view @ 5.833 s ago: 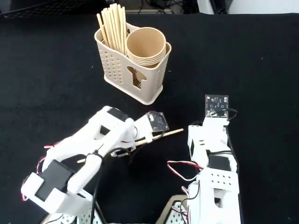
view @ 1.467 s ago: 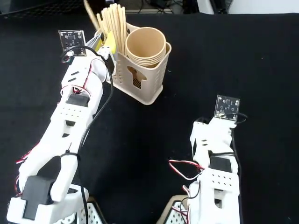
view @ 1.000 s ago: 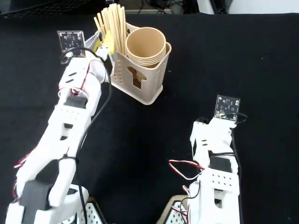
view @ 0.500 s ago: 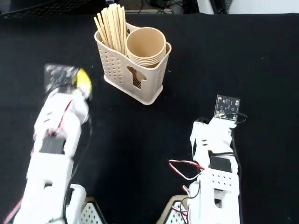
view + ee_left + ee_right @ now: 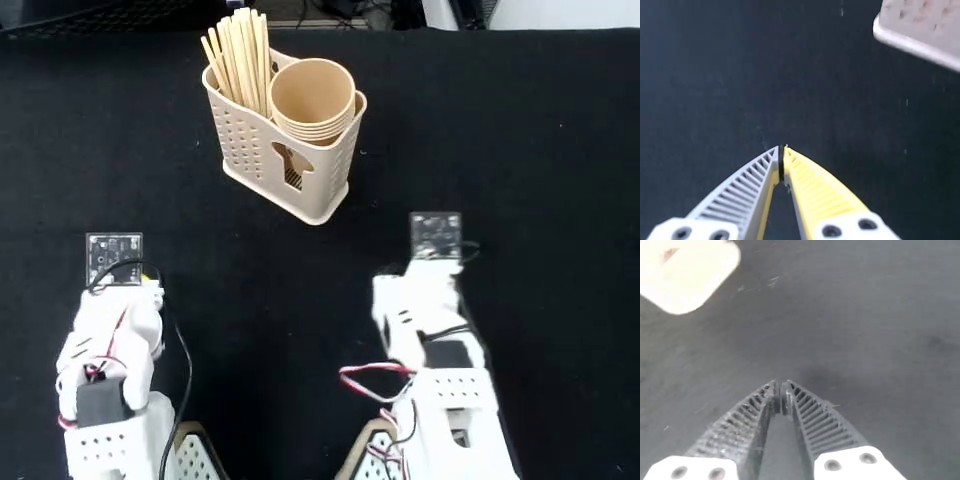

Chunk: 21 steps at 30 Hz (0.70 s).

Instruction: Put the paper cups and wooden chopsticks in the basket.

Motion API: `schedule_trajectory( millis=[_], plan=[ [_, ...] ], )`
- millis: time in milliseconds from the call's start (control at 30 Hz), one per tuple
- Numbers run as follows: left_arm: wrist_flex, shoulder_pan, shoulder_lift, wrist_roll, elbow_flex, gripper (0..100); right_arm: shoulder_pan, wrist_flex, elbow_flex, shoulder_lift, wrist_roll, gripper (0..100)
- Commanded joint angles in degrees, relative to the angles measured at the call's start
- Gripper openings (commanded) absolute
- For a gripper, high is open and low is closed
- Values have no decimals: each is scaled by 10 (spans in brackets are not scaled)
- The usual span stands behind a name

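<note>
Basket point(image 5: 252, 150) well apart from left end effector point(image 5: 781, 150); right end effector point(image 5: 781, 387) likewise.

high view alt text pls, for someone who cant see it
A basket holding chopsticks and stacked cups stands at the far side of a black table. The left arm and right arm sit folded at the near edge, apart from it.

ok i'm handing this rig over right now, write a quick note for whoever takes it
Left gripper: shut, holding nothing, low at the near edge of the table.
Right gripper: shut, holding nothing, also at the near edge.
Wooden chopsticks stand in one compartment of the basket, stacked paper cups in the compartment beside them.
Done: cups and chopsticks appear to be in the basket.
Left: nothing that I can see.
</note>
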<state>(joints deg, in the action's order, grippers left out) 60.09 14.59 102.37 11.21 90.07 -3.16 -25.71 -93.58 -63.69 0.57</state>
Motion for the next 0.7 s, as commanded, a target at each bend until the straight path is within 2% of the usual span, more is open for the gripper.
schedule_trajectory(
  millis=[0, 233, 333, 433, 567, 667],
  plan=[
    [9, 5, -3, 4, 12, 30, -51, 13, -13, -11, -5, 42],
    [10, 4, -4, -1, 73, 30, -64, 13, -16, -11, -3, 40],
    [50, 5, -3, -50, 62, 30, -63, 8, -15, -11, -1, 40],
    [47, 7, -3, -106, 69, 33, -63, -1, -14, -11, -1, 40],
    [55, 6, -4, -112, 73, 30, -64, -27, -4, -11, -1, 41],
    [104, 7, -4, -113, 73, 32, -65, -27, -4, -11, -2, 41]
  ],
)
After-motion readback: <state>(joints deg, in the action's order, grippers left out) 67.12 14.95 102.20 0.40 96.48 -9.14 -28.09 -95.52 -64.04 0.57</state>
